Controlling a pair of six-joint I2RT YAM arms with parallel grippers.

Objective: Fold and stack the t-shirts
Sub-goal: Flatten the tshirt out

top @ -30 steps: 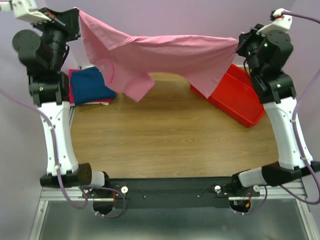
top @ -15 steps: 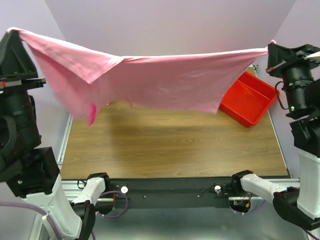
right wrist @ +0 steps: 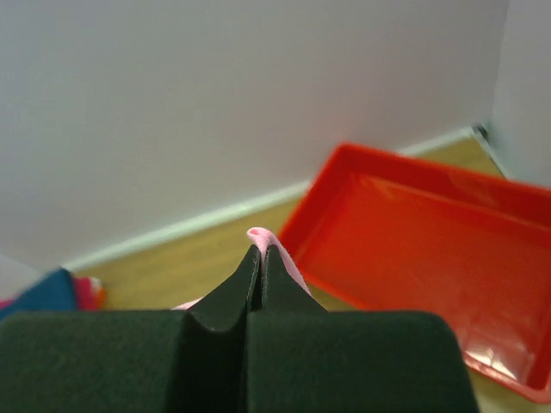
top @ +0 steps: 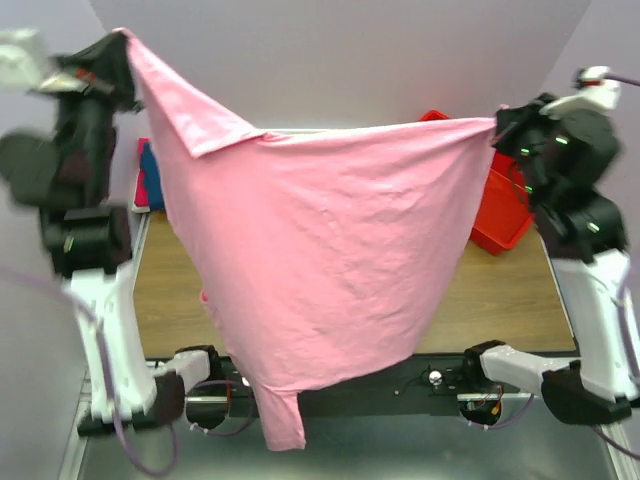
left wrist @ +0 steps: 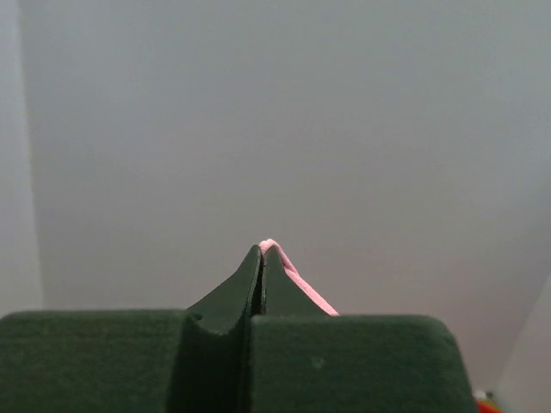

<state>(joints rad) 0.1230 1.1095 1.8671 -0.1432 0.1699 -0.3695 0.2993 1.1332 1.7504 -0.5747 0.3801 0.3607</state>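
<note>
A light pink t-shirt (top: 320,260) hangs spread in the air between both arms, its lower end drooping past the table's near edge. My left gripper (top: 122,38) is shut on its upper left corner, high above the table; a thin pink edge (left wrist: 297,280) shows at the fingertips of this gripper (left wrist: 261,247). My right gripper (top: 497,124) is shut on the shirt's right corner, lower than the left; a pink fold (right wrist: 263,234) pokes out between the tips of this gripper (right wrist: 261,248). A navy blue and red-magenta pile of t-shirts (top: 148,180) lies at the back left, mostly hidden.
A rigid red tray (top: 505,205) sits at the back right of the wooden table (top: 500,300), also seen as the red tray (right wrist: 413,241) below my right gripper. The purple back wall (top: 340,60) stands behind. The hanging shirt hides most of the tabletop.
The pink shirt has swung from a stretched, high band to a broad sheet hanging toward the camera. Both arms moved; the left corner stays high, the right dropped lower.
</note>
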